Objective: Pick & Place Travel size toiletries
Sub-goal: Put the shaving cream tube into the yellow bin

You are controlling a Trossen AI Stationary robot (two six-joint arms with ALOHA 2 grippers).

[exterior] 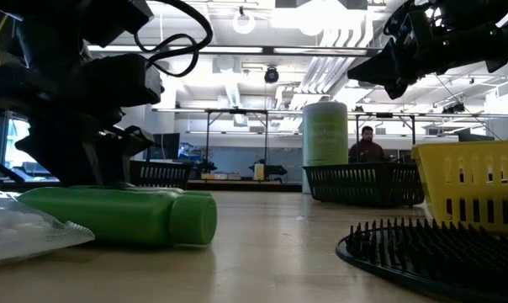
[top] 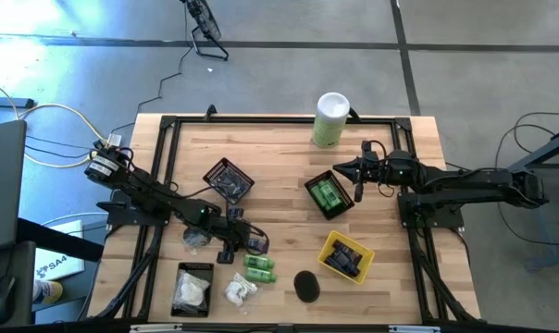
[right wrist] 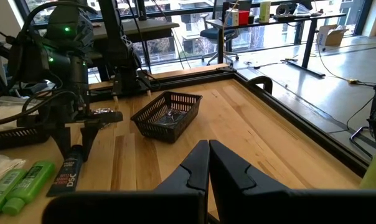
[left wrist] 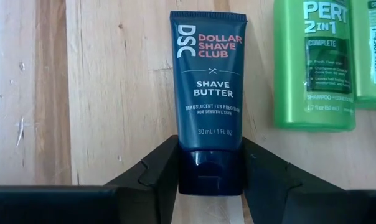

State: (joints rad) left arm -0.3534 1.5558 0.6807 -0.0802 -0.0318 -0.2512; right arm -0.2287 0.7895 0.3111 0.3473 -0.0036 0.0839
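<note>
left jaws (left wrist: 210, 177) closed on navy tube (left wrist: 208, 93) cap, lower left of high view | tube's long axis runs straight out from jaws, flat on worktop (left wrist: 113, 93) | right jaws (right wrist: 208, 163) shut, empty

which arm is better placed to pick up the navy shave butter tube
Left. The left gripper already straddles the cap end of the navy tube, a finger on each side, beside the green bottles. The right gripper is shut, far off above the black basket.

Navy tube (left wrist: 206, 93), green bottles (left wrist: 312, 62)
</note>
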